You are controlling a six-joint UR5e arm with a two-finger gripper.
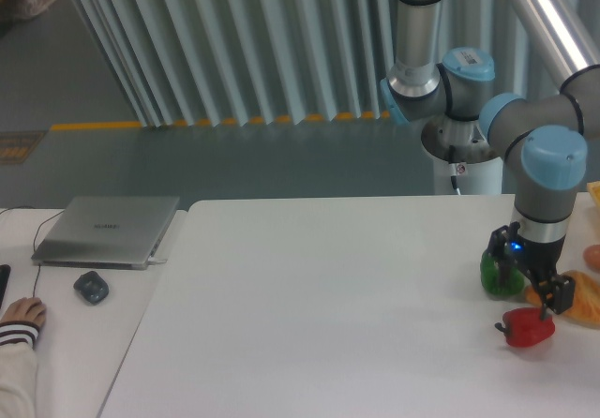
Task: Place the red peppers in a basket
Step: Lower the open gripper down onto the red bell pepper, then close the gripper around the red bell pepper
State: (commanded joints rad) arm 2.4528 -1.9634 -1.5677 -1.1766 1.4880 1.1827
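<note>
The red pepper (528, 327) lies near the table's (319, 306) right edge, just in front of the green pepper (497, 273). The gripper (534, 298) hangs directly above it, jaws spread: the approach step. Next: descend and close. No basket shows.

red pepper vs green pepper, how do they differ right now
The red pepper is red and lies nearer the camera; the green pepper is green and sits farther back. The gripper hangs right over the red pepper and partly hides the green one. Both are small, glossy and rest on the white table.
</note>
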